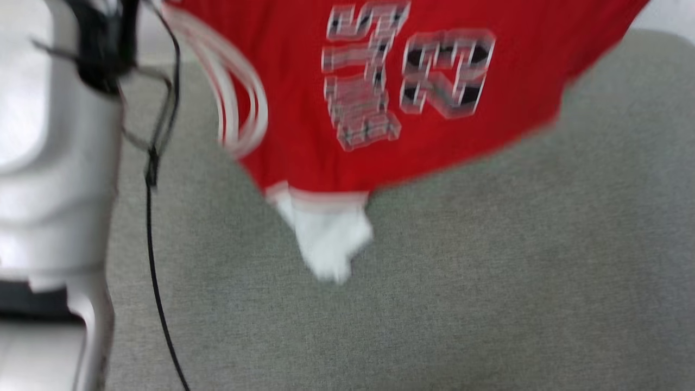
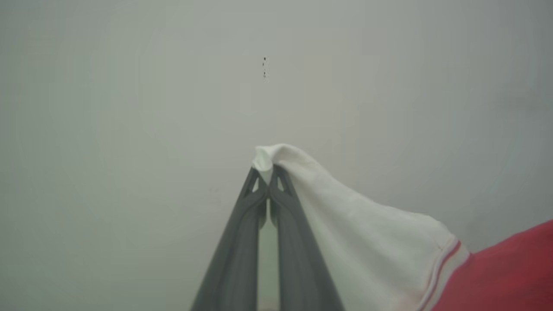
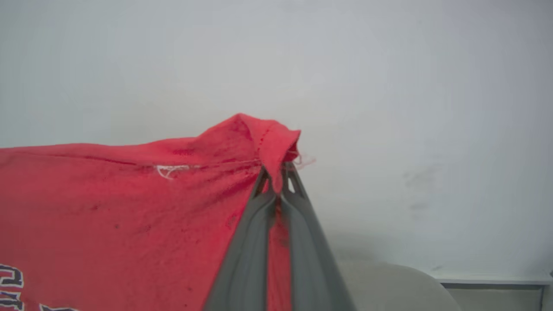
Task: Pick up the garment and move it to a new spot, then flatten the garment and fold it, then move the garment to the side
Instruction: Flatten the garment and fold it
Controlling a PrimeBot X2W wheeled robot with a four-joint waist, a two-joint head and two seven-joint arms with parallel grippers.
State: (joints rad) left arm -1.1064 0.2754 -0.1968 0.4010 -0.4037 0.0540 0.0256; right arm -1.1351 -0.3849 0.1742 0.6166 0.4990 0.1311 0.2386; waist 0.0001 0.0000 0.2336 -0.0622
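The garment (image 1: pixel 445 76), a red shirt with black, white-outlined lettering, hangs in the air above the grey table (image 1: pixel 488 282), blurred in the head view. Its white sleeve (image 1: pixel 328 239) dangles lowest. In the left wrist view my left gripper (image 2: pixel 268 169) is shut on the tip of the other white sleeve (image 2: pixel 367 233), with the red body (image 2: pixel 510 268) trailing to the lower right. The right wrist view has my right gripper (image 3: pixel 276 172) shut on a folded red edge of the garment (image 3: pixel 129 207), which spreads to the left.
A pale forearm (image 1: pixel 54 179) with a black cable (image 1: pixel 155 260) fills the left side of the head view. A plain pale wall (image 3: pixel 410 86) stands behind both grippers. The grey table's rounded edge (image 3: pixel 397 280) lies below the right gripper.
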